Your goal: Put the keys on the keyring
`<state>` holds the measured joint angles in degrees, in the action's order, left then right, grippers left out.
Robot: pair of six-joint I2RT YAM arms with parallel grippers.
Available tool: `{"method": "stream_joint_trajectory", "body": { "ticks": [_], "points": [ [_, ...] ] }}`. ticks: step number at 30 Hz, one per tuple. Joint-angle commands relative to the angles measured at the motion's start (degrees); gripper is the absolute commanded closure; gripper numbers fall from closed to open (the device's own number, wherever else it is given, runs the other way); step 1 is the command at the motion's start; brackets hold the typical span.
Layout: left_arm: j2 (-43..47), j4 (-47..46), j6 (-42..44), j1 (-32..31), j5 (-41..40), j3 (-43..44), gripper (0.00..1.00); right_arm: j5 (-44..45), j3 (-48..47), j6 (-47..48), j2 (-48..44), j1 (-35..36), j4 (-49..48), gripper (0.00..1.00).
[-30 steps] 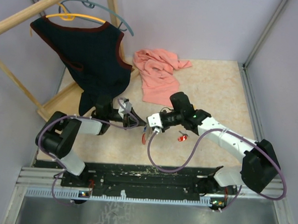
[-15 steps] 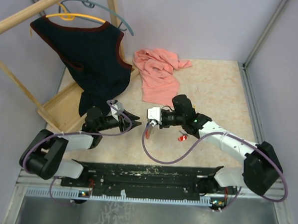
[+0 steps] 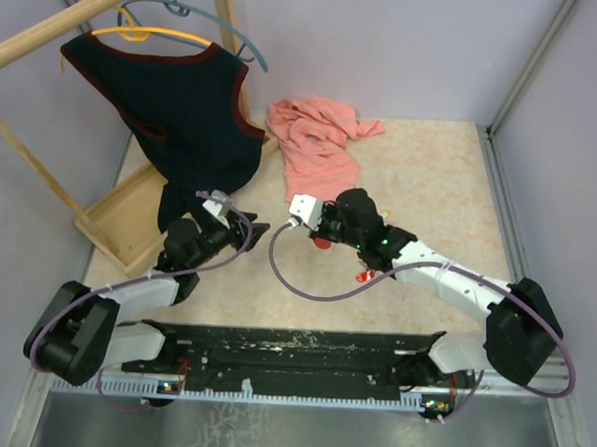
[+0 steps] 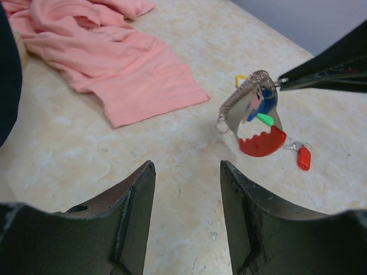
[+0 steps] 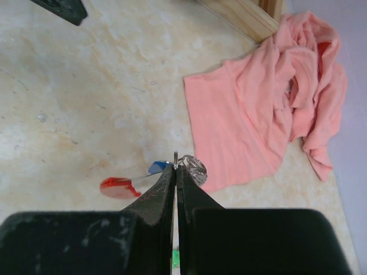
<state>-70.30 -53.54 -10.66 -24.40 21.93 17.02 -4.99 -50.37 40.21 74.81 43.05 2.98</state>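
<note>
Bright, even overhead light; soft shadows, sharp focus.

Left arm (image 3: 135, 295) low, stretched forward and angled inward; my left tool (image 4: 186, 172) points ahead with its fingers (image 4: 135, 212) held well apart. Right arm (image 3: 446, 281) bent at the elbow, reaching leftward across the middle. My right tool (image 5: 175, 172) is pinched fully closed, its tips meeting.

Lab cell: bolted arms (image 3: 446, 279), plain walls (image 3: 388, 48)

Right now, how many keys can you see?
4: blue at the keyring; green, yellow and red lie on the table. Others may be hidden.
</note>
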Motion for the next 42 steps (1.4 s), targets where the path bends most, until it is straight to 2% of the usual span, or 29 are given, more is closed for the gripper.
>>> {"method": "stream_joint_trajectory", "body": {
  "ticks": [1, 9, 11, 15, 21, 24, 27, 33, 42],
  "points": [
    [2.9, 3.0, -2.6, -0.3, -7.2, -1.6, 0.44, 4.4, -1.6, -7.5, 3.4, 4.6, -2.4, 1.00],
    [6.9, 11.9, -6.3, -0.3, -10.6, -2.0, 0.43, 8.4, -3.4, -26.0, 18.1, 15.4, -1.1, 0.99],
    [7.3, 13.7, -7.7, -0.3, -9.5, -2.0, 0.43, 7.7, -5.4, -30.9, 21.8, 16.2, -0.4, 0.98],
    [6.8, 16.5, -11.3, -0.4, -5.9, -2.0, 0.43, 6.6, -8.5, -35.1, 23.6, 16.0, 2.9, 0.82],
    [1.9, 16.2, -14.8, -1.1, 1.3, -2.1, 0.44, 3.1, -9.6, -39.2, 20.4, 11.9, 8.6, 0.65],
    [0.1, 15.8, -18.1, -1.5, 3.7, -2.4, 0.43, -1.1, -9.1, -41.9, 17.5, 9.7, 9.9, 0.63],
    [-0.2, 16.5, -20.9, -3.8, 3.3, -3.1, 0.44, 0.9, -7.5, -42.7, 16.5, 7.6, 9.3, 0.63],
    [-1.7, 21.4, -21.1, -12.2, -5.0, -1.3, 0.45, 0.3, -6.1, -43.3, 16.3, 5.1, 7.2, 0.63],
    [-7.3, 24.3, -21.5, -12.7, -9.0, 3.1, 0.55, 3.5, -1.6, -45.6, 15.7, 3.3, 2.1, 0.69]
  ]
}}
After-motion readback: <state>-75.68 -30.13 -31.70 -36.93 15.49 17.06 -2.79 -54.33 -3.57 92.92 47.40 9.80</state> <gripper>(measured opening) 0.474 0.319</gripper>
